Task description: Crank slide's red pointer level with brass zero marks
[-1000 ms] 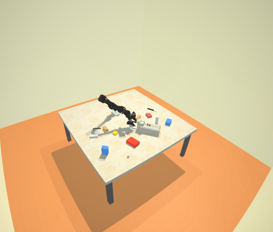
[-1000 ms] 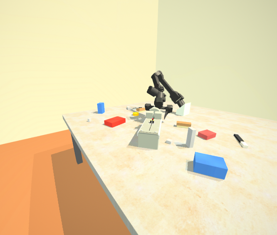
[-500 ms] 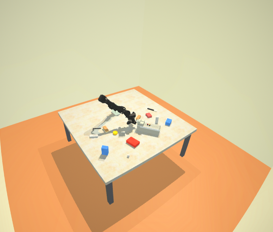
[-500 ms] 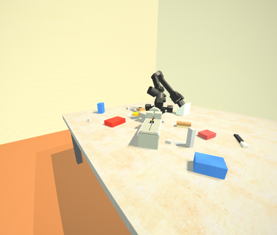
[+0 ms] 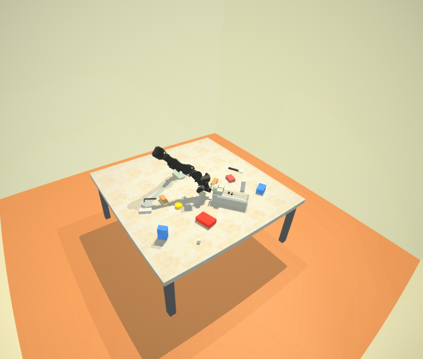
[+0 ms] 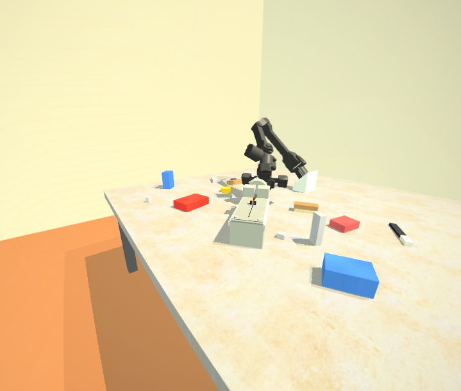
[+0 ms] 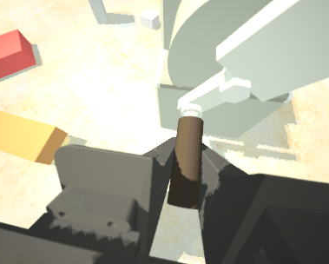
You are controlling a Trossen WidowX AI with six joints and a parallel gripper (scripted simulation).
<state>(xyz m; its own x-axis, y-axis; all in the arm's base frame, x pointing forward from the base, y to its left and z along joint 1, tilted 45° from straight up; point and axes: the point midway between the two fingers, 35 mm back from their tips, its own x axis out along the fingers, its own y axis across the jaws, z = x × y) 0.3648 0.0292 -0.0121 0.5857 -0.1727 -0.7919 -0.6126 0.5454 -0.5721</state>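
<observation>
The grey-green machine (image 5: 229,200) (image 6: 247,232) (image 7: 179,111) stands on the table, its crank end facing the arm. In the wrist view a pale crank arm (image 7: 201,93) carries a dark brown handle (image 7: 190,135). My gripper (image 7: 184,143) (image 5: 209,189) is shut on this handle, with a finger on each side. On the machine's top, the small red pointer (image 5: 228,192) (image 6: 254,197) sits close to the yellowish brass marks (image 5: 232,193), seemingly slightly toward the crank end. They are too small to judge the exact gap. The wrist view does not show pointer or marks.
A red block (image 5: 205,219) (image 6: 191,202) lies on one side of the machine. On the other are an orange block (image 6: 305,206) (image 7: 23,135), a lighter red block (image 6: 344,224) (image 7: 8,56), an upright grey block (image 6: 317,228) and a blue block (image 6: 348,275).
</observation>
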